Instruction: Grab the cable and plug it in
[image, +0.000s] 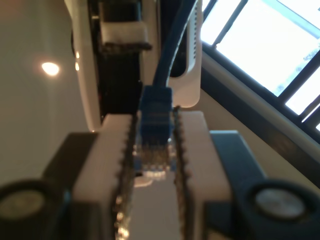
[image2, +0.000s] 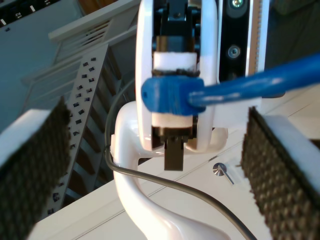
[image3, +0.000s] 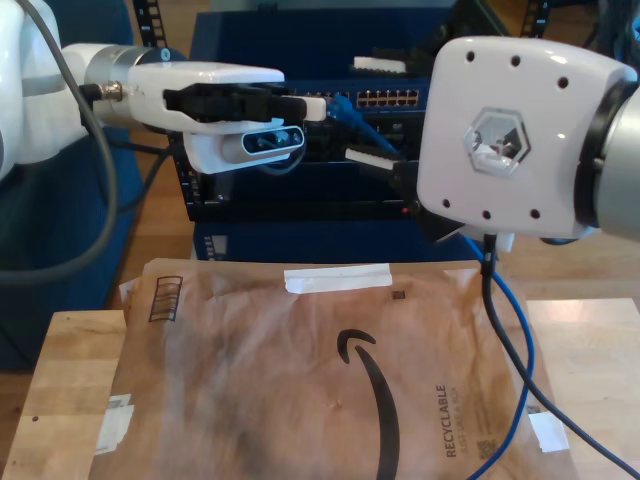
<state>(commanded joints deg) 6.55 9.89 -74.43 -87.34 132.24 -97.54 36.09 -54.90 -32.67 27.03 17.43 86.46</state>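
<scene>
My first gripper (image: 155, 125) is shut on the plug (image: 156, 150) of the blue cable (image: 167, 50), which runs away from its pads. In the exterior view this gripper (image3: 315, 107) reaches in from the exterior view's left, and the cable (image3: 350, 112) leaves its tip. My second gripper (image2: 160, 160) stands open, its dark pads (image2: 35, 160) wide apart, facing the first gripper (image2: 172, 92) and the cable's blue boot (image2: 167, 95). It sits on the big white arm at the exterior view's right, as the second gripper (image3: 375, 110). More blue cable (image3: 525, 360) hangs below that arm.
A dark rack with a network switch (image3: 390, 98) and its row of ports stands behind both grippers. A brown paper bag (image3: 330, 370) covers the wooden table (image3: 70, 380) in front. Grey arm cables (image3: 90, 200) hang at the exterior view's left.
</scene>
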